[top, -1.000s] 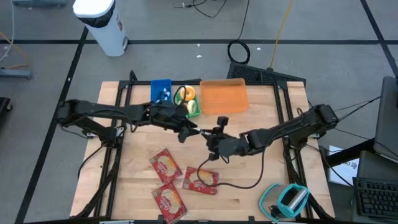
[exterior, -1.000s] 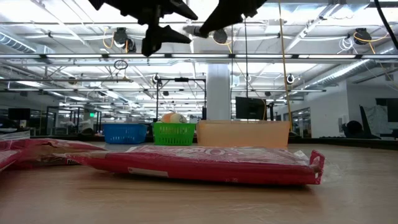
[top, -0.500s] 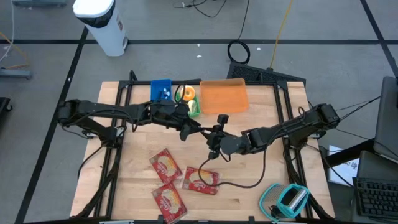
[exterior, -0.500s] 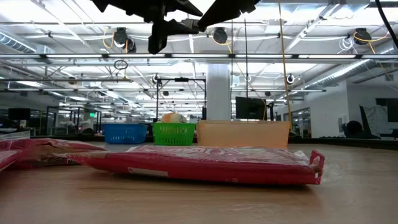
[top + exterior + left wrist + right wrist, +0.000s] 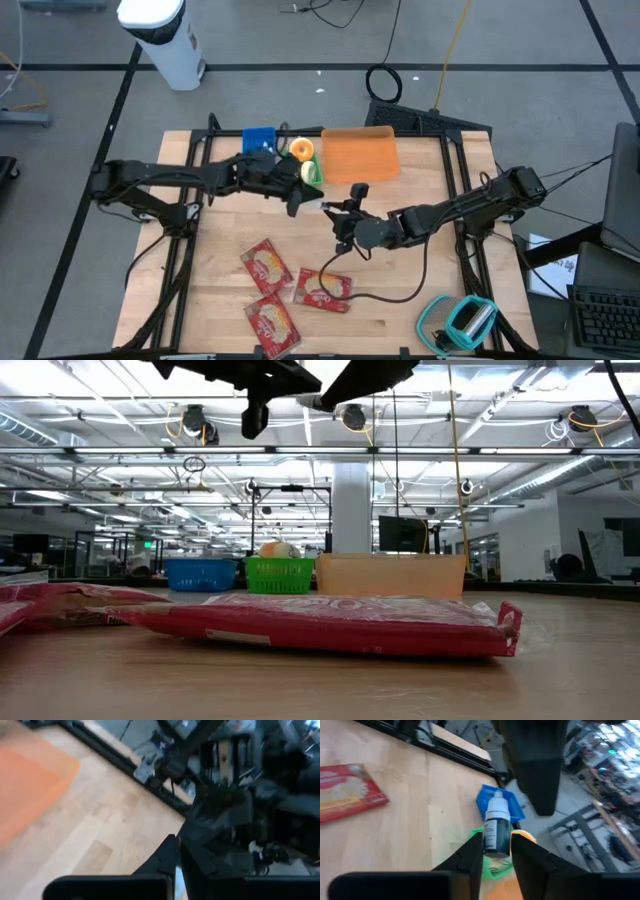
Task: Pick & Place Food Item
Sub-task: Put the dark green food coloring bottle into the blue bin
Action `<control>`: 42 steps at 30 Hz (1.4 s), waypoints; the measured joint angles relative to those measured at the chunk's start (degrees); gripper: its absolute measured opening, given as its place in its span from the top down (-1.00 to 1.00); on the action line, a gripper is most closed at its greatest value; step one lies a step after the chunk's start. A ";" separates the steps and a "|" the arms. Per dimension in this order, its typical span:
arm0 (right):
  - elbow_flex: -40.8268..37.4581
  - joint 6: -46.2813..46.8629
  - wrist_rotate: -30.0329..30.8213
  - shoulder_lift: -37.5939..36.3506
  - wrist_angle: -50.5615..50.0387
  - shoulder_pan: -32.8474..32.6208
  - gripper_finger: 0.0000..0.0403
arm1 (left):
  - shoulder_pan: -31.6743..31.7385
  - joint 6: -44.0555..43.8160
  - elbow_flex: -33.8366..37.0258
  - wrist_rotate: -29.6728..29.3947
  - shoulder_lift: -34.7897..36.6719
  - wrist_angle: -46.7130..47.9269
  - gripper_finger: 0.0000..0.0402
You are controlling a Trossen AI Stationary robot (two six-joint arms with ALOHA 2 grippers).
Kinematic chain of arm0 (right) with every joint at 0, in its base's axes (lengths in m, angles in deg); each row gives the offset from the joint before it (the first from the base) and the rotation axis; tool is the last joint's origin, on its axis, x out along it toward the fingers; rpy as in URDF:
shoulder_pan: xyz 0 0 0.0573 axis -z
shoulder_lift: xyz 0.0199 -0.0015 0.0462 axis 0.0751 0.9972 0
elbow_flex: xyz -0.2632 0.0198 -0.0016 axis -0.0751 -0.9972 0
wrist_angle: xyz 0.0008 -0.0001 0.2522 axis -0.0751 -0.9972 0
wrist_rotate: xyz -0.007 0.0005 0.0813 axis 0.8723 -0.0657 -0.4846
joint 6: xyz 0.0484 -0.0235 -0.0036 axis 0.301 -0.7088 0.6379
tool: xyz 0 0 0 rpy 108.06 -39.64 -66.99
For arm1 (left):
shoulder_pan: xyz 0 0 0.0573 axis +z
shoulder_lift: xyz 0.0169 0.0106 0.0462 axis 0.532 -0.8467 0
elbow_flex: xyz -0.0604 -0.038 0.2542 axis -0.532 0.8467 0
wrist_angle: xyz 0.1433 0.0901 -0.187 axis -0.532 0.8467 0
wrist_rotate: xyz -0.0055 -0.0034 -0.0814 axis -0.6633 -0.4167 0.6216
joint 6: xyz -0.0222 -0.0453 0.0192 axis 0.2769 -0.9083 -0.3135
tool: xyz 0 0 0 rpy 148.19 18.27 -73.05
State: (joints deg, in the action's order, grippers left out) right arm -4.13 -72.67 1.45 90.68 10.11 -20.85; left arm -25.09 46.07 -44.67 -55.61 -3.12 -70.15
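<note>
**Small bottle held above the table centre by the right gripper**

A small dark-green bottle with a white cap and a printed label (image 5: 497, 831) is clamped between the two dark fingers of the right gripper (image 5: 496, 851), above the middle of the light wooden table (image 5: 420, 280). In the right wrist view its long axis is seen to run along the fingers, with the white cap pointing outward past the fingertips. In the high view the bottle shows as a small pale spot at the right gripper's fingertips.

The left gripper (image 5: 296, 203) is held just left of it, near the green basket (image 5: 312, 172), and its fingers are pressed together with nothing between them, as the left wrist view shows (image 5: 177, 851).

A blue basket (image 5: 259, 143), the green basket and a shallow orange plastic tray (image 5: 360, 154) are lined up along the far edge. Three flat red food packets lie at the near side: one (image 5: 266, 266), one (image 5: 322, 289) and one (image 5: 272, 323).

In the low view only the undersides of both arms are seen, cut off by the frame, and a red packet (image 5: 330, 624) fills the foreground. Much of the left wrist view is blurred, and the dark shapes beyond the fingers cannot be identified.
</note>
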 joint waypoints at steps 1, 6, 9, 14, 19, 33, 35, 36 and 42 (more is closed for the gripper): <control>0.00 0.02 0.99 0.00 0.02 -0.12 0.51 | 0.27 0.04 -0.01 -0.01 0.14 -0.64 0.95; 0.00 -0.22 3.37 0.00 -0.05 -0.41 0.29 | 0.76 0.22 0.04 1.02 0.83 -1.38 0.95; 0.00 -0.03 3.32 0.00 -0.17 -0.43 0.22 | 0.82 0.39 0.00 2.48 0.97 -1.26 0.91; 0.00 8.80 1.57 0.00 -7.48 -0.76 0.16 | 0.69 2.37 0.02 5.17 1.27 -1.22 0.95; -4.58 21.81 -15.43 0.00 -8.28 4.76 0.14 | -0.12 4.47 0.02 5.01 0.87 -0.43 0.98; -27.78 46.33 -21.42 5.96 24.83 13.47 0.14 | -0.83 5.14 0.02 0.20 0.69 1.90 0.91; -27.82 46.39 -22.58 7.41 27.58 13.47 0.14 | -0.81 5.14 0.02 -1.07 0.69 1.85 0.94; -27.43 46.37 -22.84 8.57 28.88 13.47 0.14 | -0.81 5.14 0.02 -1.60 0.69 1.85 0.96; -23.86 45.53 -24.00 15.61 28.72 14.30 0.14 | -0.81 5.02 0.02 -3.17 0.69 1.80 0.96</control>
State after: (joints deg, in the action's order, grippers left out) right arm -28.00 -27.14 -22.55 106.29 38.83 -6.55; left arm -25.90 51.08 -44.65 -58.79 -2.43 -68.35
